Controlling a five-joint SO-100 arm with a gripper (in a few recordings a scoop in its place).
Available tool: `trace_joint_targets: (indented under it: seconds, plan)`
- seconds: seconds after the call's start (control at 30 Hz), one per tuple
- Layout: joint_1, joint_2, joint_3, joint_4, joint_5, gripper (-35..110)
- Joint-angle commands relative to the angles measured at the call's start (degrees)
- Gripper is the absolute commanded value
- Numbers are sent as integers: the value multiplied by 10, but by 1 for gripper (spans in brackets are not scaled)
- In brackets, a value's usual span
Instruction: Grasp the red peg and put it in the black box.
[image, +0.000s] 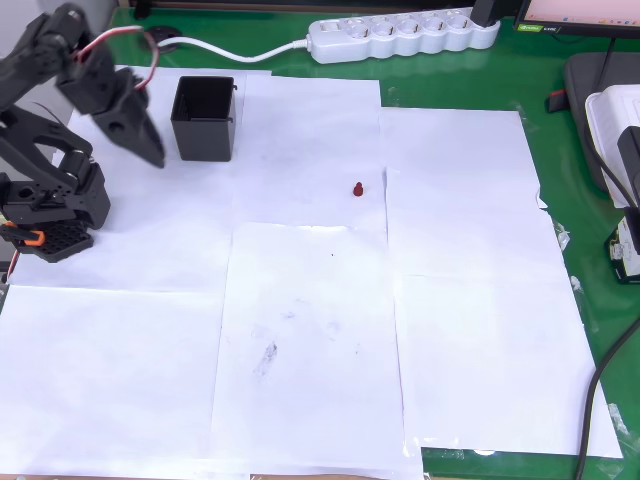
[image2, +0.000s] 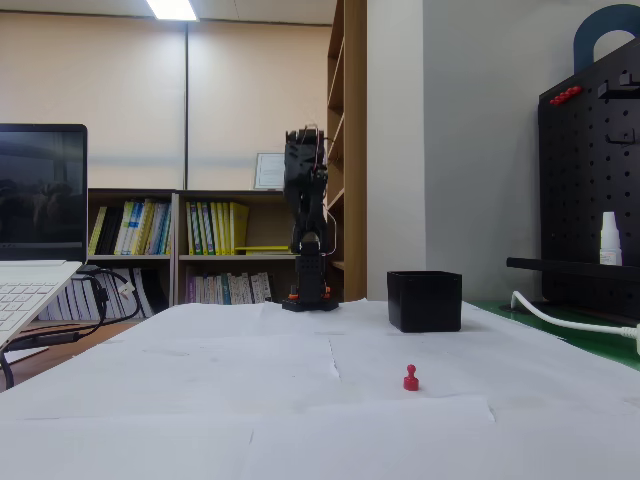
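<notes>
Overhead view shows my gripper (image: 152, 150), fingers together and holding nothing, raised just left of the black box (image: 205, 118), while the red peg (image: 358, 189) stands upright on the paper-covered tabletop (image: 300, 400), well apart to its right.

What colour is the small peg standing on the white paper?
Red: the red peg shows best in the fixed view, upright on the paper.
</notes>
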Motion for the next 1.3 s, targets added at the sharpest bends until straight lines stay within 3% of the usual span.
trace_joint_targets:
  seconds: [0.0,0.1,0.3,0.5,0.9,1.27]
  plan:
    - [4,79,109,54,22,0]
    - [-8,113,111,-4,37,0]
    - [-40,98,-49,-246,59,0]
    - [-83,135,-115,-385,99,0]
    - [-100,173,-330,-775,39,0]
    - [-112,238,-427,-976,33,1]
